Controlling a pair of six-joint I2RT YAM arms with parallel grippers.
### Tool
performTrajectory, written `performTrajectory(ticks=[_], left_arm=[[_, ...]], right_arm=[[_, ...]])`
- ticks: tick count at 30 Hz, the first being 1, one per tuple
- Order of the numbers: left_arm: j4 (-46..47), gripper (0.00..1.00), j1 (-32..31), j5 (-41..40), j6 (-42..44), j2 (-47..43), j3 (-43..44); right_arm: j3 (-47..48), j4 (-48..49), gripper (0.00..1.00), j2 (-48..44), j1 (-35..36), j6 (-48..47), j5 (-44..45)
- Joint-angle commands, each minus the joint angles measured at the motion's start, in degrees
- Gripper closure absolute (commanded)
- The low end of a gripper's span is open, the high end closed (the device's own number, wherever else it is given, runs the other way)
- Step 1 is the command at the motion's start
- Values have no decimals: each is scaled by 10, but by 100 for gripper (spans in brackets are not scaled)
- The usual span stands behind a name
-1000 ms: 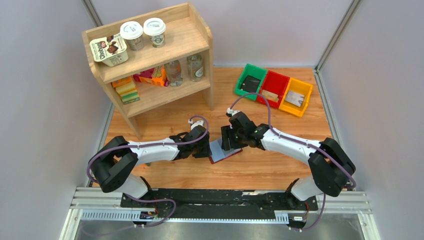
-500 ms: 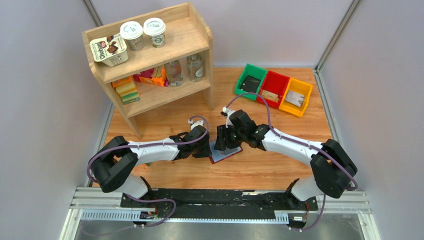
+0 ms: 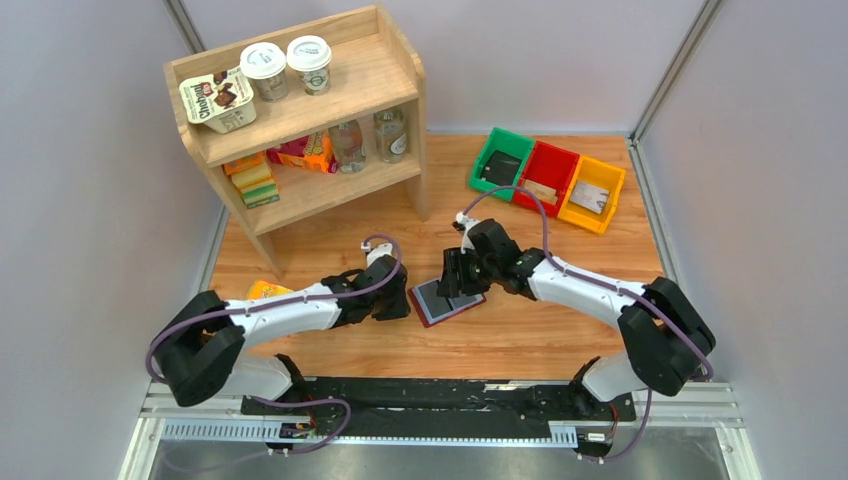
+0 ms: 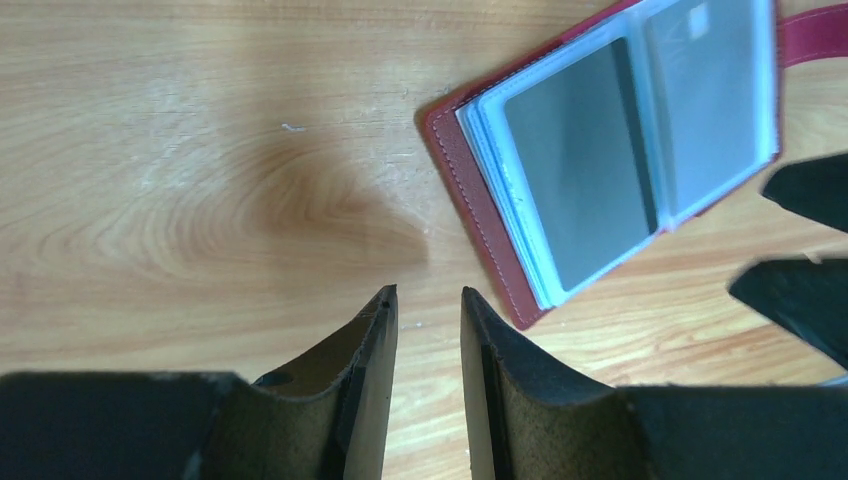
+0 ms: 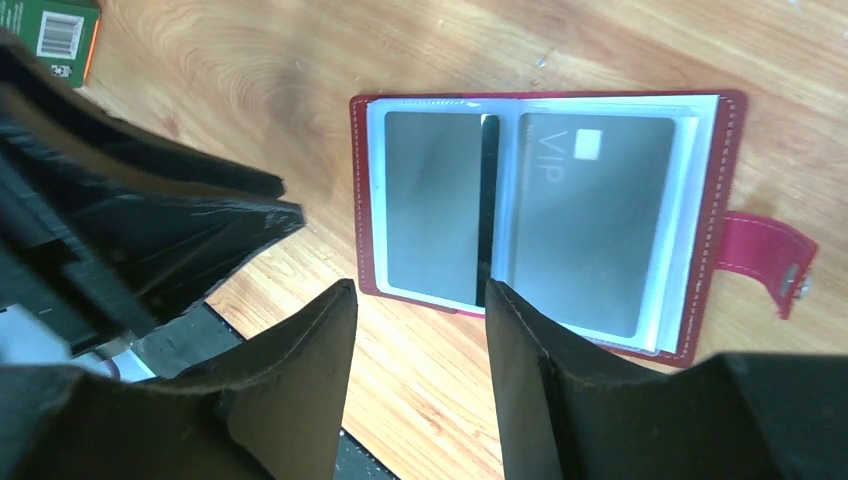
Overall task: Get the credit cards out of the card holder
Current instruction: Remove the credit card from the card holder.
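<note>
The dark-red leather-look folding card holder (image 5: pixel 728 180) lies open and flat on the wooden table (image 5: pixel 250 60). Its clear sleeves show two grey credit cards (image 5: pixel 432 200), one marked VIP. Its near edge sits under the gap of my right gripper (image 5: pixel 418 288), whose fingers are parted and empty. It lies ahead and to the right of my left gripper (image 4: pixel 428 292), whose fingers are narrowly parted and empty, clear of it. Both arms reach in low, wrists facing each other.

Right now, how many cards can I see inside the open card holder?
2. A plain grey card is in the sleeve far from the snap tab; a card marked VIP is in the sleeve beside it. More sleeves lie underneath, so other cards may be hidden.
</note>
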Motion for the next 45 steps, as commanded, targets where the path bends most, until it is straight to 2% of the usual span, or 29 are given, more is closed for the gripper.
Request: performTrajectory(ticks=[1,6,11,19,25,30,35,45], left_arm=[[-6,62,-4,-21,-4,-64,5],[68,62,-3,23,12,-23,36],[81,67,4,37,8,46,68],[98,76,13,38,-24,112,46],[104,77,13,44,-36,127,29],[100,82,13,43,-43,128,16],[80,83,13,41,-42,136,16],[56,84,13,33,-29,137,29]], right_arm=[[-9,56,48,6,-22,8,-43],[-29,126,54,43,-59,33,-114],[-37,172,54,84,-88,44,-169],[-56,202,55,123,-99,56,-192],[-73,242,57,137,-102,68,-234],[-88,291,67,123,-108,83,-276],[-106,353,73,110,-115,106,-324],[-114,375,75,86,-115,119,-333]])
